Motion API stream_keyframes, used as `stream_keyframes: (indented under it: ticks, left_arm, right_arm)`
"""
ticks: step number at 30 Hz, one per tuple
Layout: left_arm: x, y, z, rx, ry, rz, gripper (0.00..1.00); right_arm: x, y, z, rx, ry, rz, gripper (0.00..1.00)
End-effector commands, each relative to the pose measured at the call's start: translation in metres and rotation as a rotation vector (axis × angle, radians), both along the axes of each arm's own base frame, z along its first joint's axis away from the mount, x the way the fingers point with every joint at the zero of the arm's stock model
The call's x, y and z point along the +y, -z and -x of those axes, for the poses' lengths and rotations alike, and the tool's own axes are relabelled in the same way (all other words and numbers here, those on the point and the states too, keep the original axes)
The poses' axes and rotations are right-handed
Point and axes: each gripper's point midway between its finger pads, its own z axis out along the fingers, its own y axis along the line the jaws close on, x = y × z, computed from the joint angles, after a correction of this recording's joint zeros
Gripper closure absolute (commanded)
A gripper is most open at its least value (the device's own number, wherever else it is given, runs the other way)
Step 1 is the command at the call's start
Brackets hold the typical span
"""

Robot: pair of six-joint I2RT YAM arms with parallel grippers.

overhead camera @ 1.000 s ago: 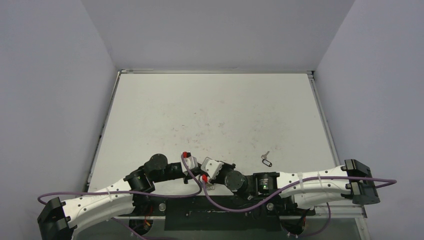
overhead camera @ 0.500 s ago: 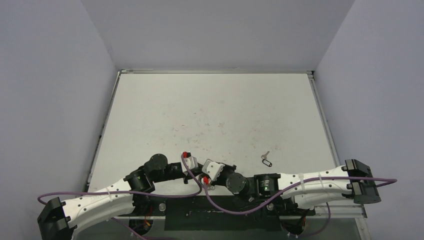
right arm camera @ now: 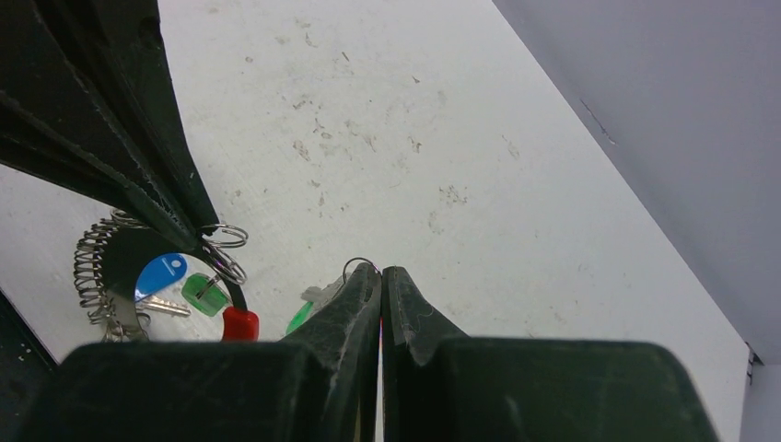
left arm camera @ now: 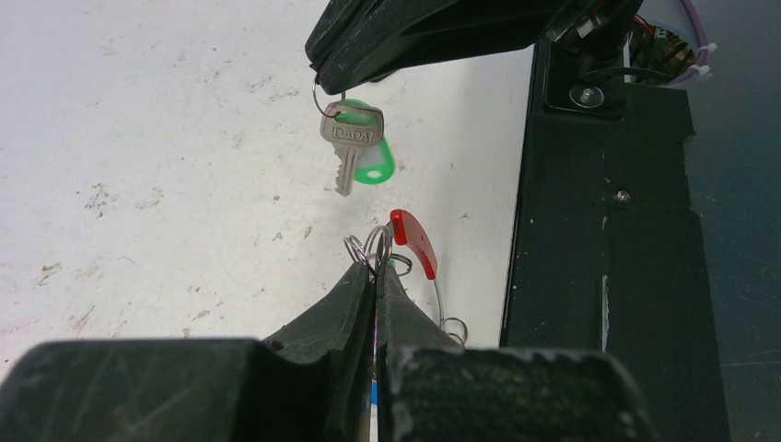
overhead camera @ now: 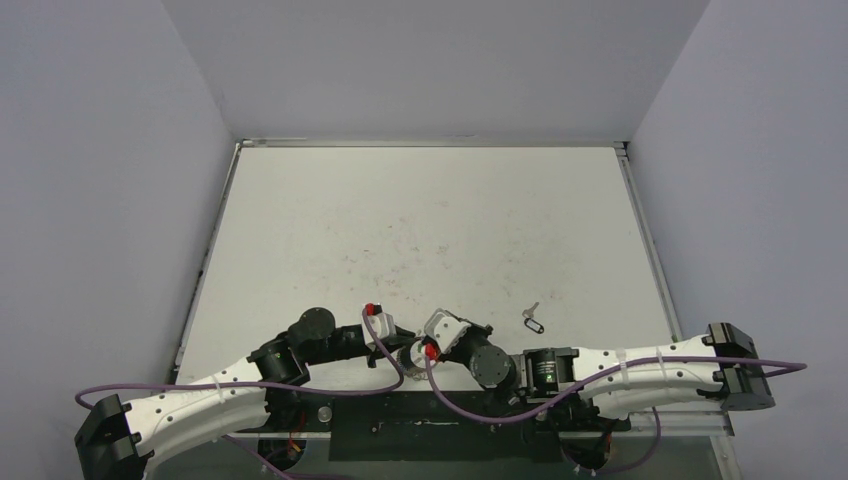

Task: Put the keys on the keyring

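Note:
In the left wrist view my left gripper (left arm camera: 376, 273) is shut on the keyring's wire, just beside its red section (left arm camera: 413, 241). Just beyond, my right gripper's fingers (left arm camera: 414, 37) pinch a small split ring, and a silver key with a green tag (left arm camera: 355, 147) hangs from it above the table. In the right wrist view my right gripper (right arm camera: 380, 270) is shut on that ring. The keyring's silvery coil (right arm camera: 90, 267) hangs from the left fingers (right arm camera: 120, 138), with silver keys, a blue tag (right arm camera: 158, 274) and another green tag (right arm camera: 204, 293) on it. From above, both grippers (overhead camera: 400, 350) (overhead camera: 428, 352) meet at the near edge.
A small key on a thin dark loop (overhead camera: 531, 319) lies on the white table (overhead camera: 420, 220), right of the grippers. The black base plate (left arm camera: 608, 230) runs along the table's near edge, close beside the keyring. Grey walls enclose the table on three sides.
My right arm has shifted to the right, drawing its wrist and the green-tagged key slightly away from the left gripper. The left arm has stayed put.

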Motion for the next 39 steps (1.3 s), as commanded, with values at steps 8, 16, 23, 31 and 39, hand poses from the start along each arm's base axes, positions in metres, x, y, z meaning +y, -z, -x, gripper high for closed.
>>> stream_keyframes:
  ticks: [8,16,23,31,39]
  left_arm:
    - [-0.006,-0.029,-0.001,-0.026,0.006,0.076,1.00]
    - [-0.005,-0.028,0.000,-0.023,0.004,0.077,1.00]
    - [-0.006,-0.028,-0.001,-0.024,0.004,0.077,1.00]
    - [-0.006,-0.029,-0.001,-0.028,0.008,0.078,1.00]
    - [-0.007,-0.030,-0.001,-0.029,0.008,0.078,1.00]
  right_arm:
    - [0.016,0.004,-0.019,-0.002,-0.165,-0.061,1.00]
    - [0.031,0.020,0.005,-0.057,-0.599,0.002,1.00]
    - [0.041,0.019,0.025,-0.081,-0.752,0.014,1.00]
    - [0.035,0.007,0.018,-0.134,-0.705,-0.003,1.00]
    - [0.037,-0.002,0.021,-0.164,-0.726,-0.026,1.00]
